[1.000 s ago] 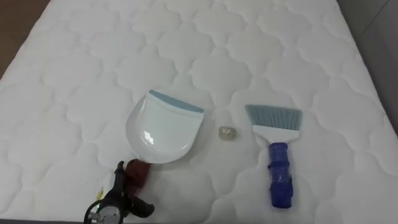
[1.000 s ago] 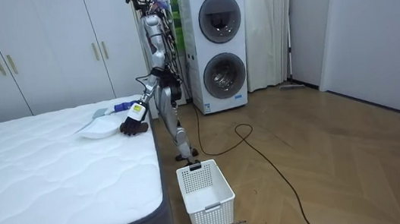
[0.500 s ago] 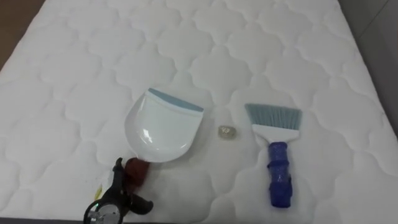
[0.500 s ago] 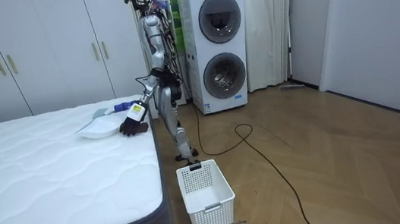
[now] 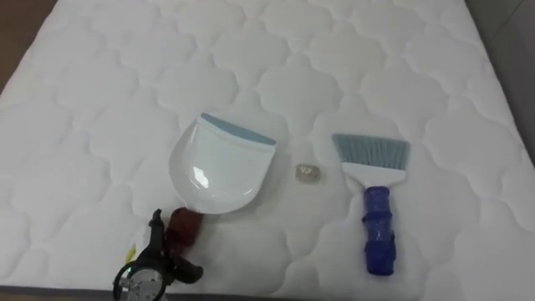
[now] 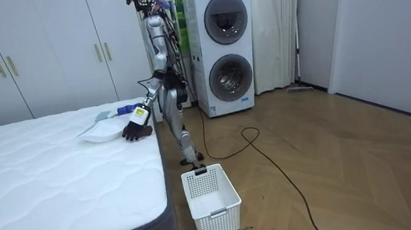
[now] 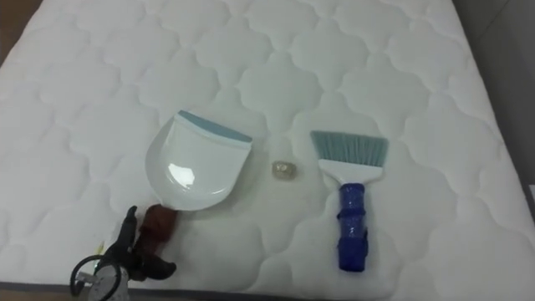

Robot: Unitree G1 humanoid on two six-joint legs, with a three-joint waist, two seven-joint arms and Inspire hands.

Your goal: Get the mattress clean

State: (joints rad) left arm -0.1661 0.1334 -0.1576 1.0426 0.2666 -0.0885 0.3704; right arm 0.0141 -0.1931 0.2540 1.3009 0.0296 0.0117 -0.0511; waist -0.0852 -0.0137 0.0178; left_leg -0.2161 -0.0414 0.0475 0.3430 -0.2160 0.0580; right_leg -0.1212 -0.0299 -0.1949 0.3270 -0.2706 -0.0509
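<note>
A white dustpan (image 5: 216, 171) with a blue lip lies on the white quilted mattress (image 5: 92, 100), its dark red handle (image 5: 184, 227) pointing toward me. A small pale scrap (image 5: 308, 171) sits just right of the pan. Further right lies a brush (image 5: 374, 188) with grey-blue bristles and a blue handle. My left hand (image 5: 157, 266) hovers at the bed's near edge, just below and left of the red handle, fingers open and spread, holding nothing. The room view has me standing at the bed's end with that hand (image 6: 136, 129) over the mattress corner.
The mattress's near edge runs along the bottom of the eye views. A white laundry basket (image 6: 211, 201) stands on the wooden floor beside the bed. Stacked washing machines (image 6: 225, 50) stand behind me, and white wardrobes (image 6: 41, 56) line the wall.
The eye view has shifted slightly. My left hand has shifted a little by the dustpan handle. Dustpan, scrap and brush lie where they were.
</note>
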